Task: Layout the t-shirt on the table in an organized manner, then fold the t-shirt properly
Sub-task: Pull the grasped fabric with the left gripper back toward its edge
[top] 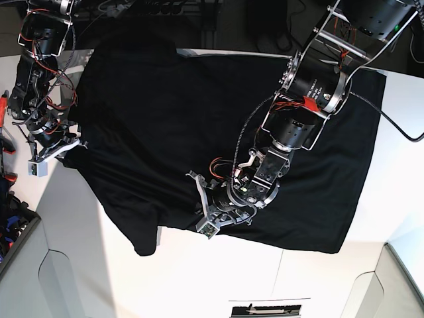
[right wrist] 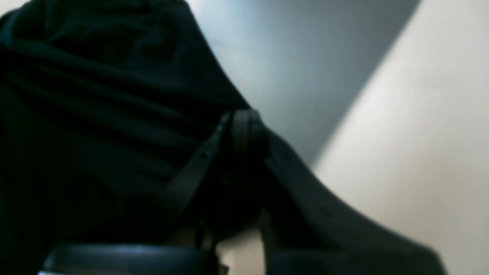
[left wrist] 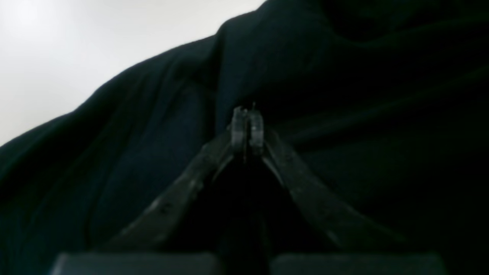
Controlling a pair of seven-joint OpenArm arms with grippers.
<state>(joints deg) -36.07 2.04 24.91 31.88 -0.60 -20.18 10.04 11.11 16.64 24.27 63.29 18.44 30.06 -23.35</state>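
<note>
I see the large black cloth t-shirt (top: pixel 179 112) spread plain side up across the smooth white panelled table (top: pixel 218 271), one sleeve trailing toward the near edge. My left gripper (top: pixel 199 199) sits low on the shirt's middle, fingers pressed together and pinching black fabric. My right gripper (top: pixel 69 142) holds the shirt's side edge, jaws closed on a fold of cloth.
</note>
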